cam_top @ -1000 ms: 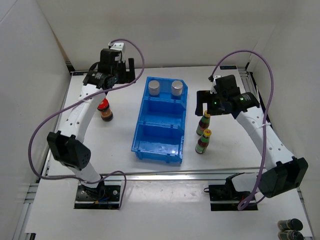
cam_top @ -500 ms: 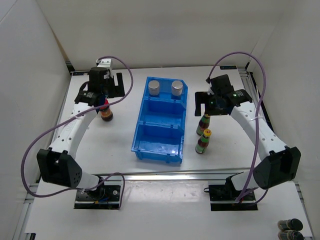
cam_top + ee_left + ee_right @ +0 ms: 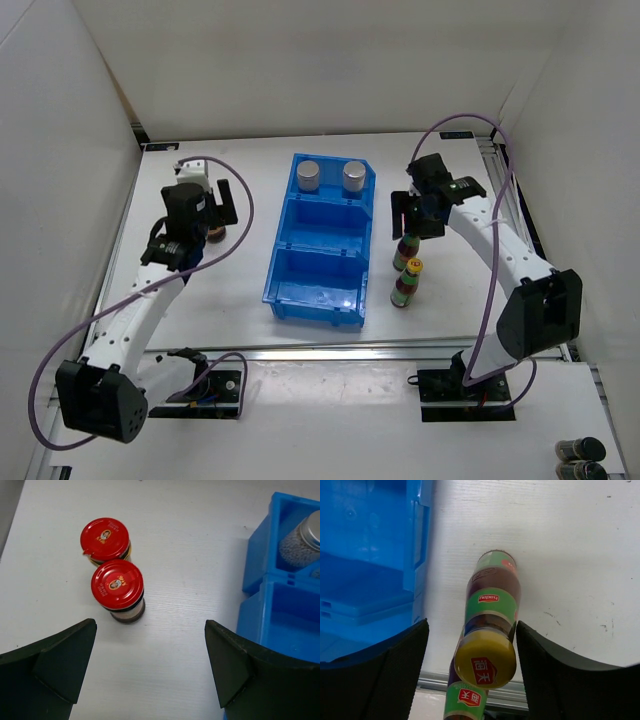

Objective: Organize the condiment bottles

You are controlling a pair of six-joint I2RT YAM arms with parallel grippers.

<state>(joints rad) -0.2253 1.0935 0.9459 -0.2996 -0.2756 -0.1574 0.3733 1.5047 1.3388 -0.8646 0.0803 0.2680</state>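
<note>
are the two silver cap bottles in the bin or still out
In. Both silver-capped bottles stand upright, side by side, in the far compartment of the bin.

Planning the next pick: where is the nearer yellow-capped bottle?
Top view: the nearer yellow-capped bottle stands right of the blue bin, just before the other yellow-capped bottle.

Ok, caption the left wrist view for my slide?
Left jaws open above two red-capped bottles, blue bin at right.
</note>
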